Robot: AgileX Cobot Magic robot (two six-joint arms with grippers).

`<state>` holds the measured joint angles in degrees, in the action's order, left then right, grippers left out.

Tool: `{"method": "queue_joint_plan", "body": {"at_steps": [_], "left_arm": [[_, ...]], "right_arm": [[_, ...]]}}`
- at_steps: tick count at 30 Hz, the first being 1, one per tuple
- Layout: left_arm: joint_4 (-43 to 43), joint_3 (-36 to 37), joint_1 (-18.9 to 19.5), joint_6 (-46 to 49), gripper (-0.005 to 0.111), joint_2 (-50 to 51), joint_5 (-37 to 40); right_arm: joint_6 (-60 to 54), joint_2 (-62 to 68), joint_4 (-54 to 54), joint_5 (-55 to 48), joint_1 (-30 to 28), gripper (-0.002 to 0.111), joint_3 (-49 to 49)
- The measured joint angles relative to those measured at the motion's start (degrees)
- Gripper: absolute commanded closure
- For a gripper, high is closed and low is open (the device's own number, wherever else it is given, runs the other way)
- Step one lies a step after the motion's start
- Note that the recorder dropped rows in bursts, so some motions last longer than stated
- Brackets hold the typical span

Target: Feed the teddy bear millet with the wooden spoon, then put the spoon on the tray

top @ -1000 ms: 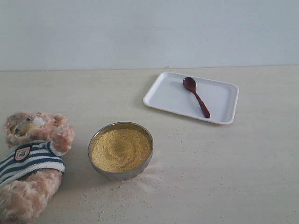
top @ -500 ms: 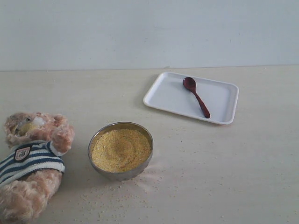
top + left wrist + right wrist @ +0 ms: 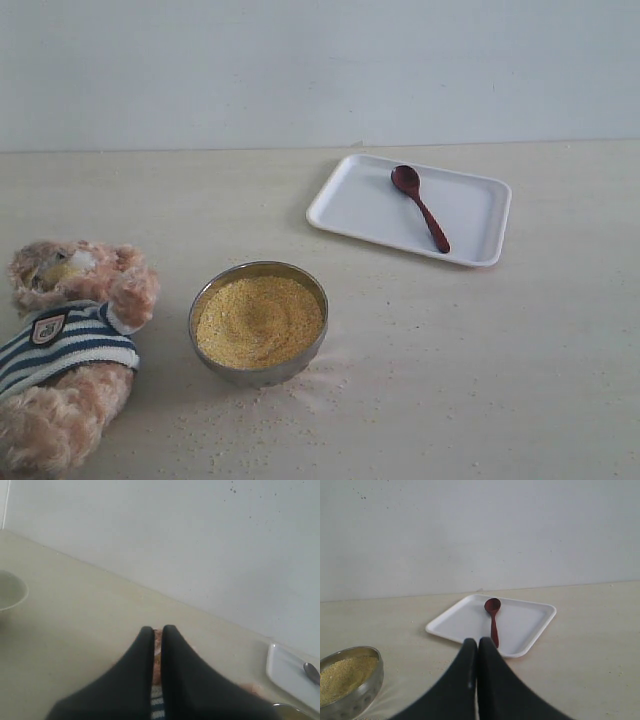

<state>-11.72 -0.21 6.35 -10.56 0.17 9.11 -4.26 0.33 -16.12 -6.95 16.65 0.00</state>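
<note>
Right gripper (image 3: 477, 641) was closed and empty, facing the wooden spoon (image 3: 493, 620), which lay on the tray (image 3: 455, 622) ahead of it, handle end nearer the fingers. Left gripper (image 3: 158, 629), also closed, hung apparently above the teddy bear (image 3: 70, 340), well apart from the tray.

The left gripper (image 3: 158, 628) has its two dark fingers drawn together, and the right gripper (image 3: 477, 640) likewise, tips touching.
</note>
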Motion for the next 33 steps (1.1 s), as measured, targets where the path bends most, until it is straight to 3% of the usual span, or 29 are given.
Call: {"method": "queue_joint_plan", "body": {"at_steps": [13, 23, 33], "left_arm": [[0.23, 0.0, 0.0, -1.81, 0.102, 0.0, -1.35], [0.23, 0.0, 0.0, 6.08, 0.102, 0.0, -1.44], [0.23, 0.0, 0.0, 7.18, 0.102, 0.0, -1.44]], "right_arm": [[0.0, 0.0, 0.0, 0.0, 0.0, 0.108, 0.0], [0.0, 0.0, 0.0, 0.0, 0.0, 0.108, 0.0], [0.0, 0.0, 0.0, 0.0, 0.0, 0.108, 0.0]]}}
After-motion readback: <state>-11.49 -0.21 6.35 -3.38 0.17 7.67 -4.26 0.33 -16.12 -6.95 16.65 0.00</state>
